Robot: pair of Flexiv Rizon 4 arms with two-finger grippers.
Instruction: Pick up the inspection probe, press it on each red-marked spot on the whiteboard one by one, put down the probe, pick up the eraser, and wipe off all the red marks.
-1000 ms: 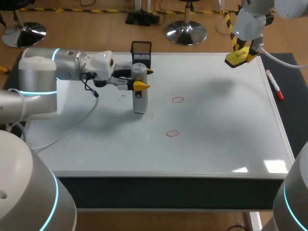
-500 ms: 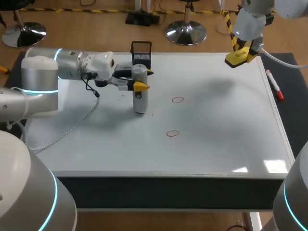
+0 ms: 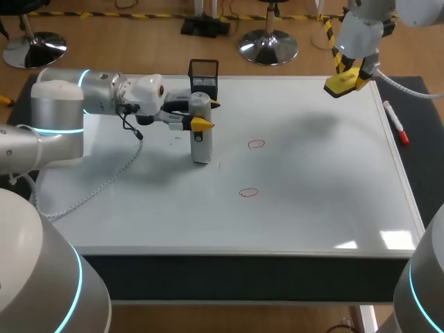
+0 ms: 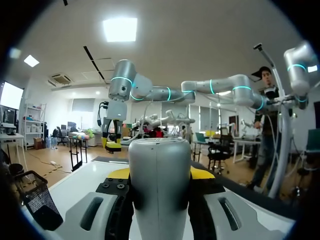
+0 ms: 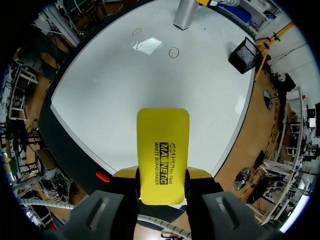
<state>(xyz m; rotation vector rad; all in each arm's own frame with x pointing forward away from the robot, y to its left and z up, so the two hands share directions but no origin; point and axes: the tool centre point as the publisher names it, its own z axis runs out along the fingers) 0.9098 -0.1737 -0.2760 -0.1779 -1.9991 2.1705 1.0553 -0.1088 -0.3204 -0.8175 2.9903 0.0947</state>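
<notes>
The inspection probe [image 3: 200, 135], a grey upright cylinder, stands with its lower end at the whiteboard [image 3: 312, 180], left of the marks. My left gripper [image 3: 198, 114] is shut on its upper part; in the left wrist view the probe [image 4: 160, 190] fills the gap between the yellow fingertips [image 4: 202, 173]. Two red circles [image 3: 257, 144] [image 3: 248, 193] lie to the right of the probe, apart from it. High over the board's far right corner, my right gripper [image 3: 348, 82] is shut on the yellow eraser [image 5: 162, 155]. The right wrist view looks down on both red marks [image 5: 173, 52] [image 5: 136, 31].
A black mesh basket [image 3: 203, 75] stands at the board's far edge, just behind the probe. A red marker [image 3: 396, 123] lies on the dark mat beside the board's right edge. The near edge of the whiteboard is bare.
My left gripper and the probe have shifted very slightly to the left. The right arm and the eraser have held still.
</notes>
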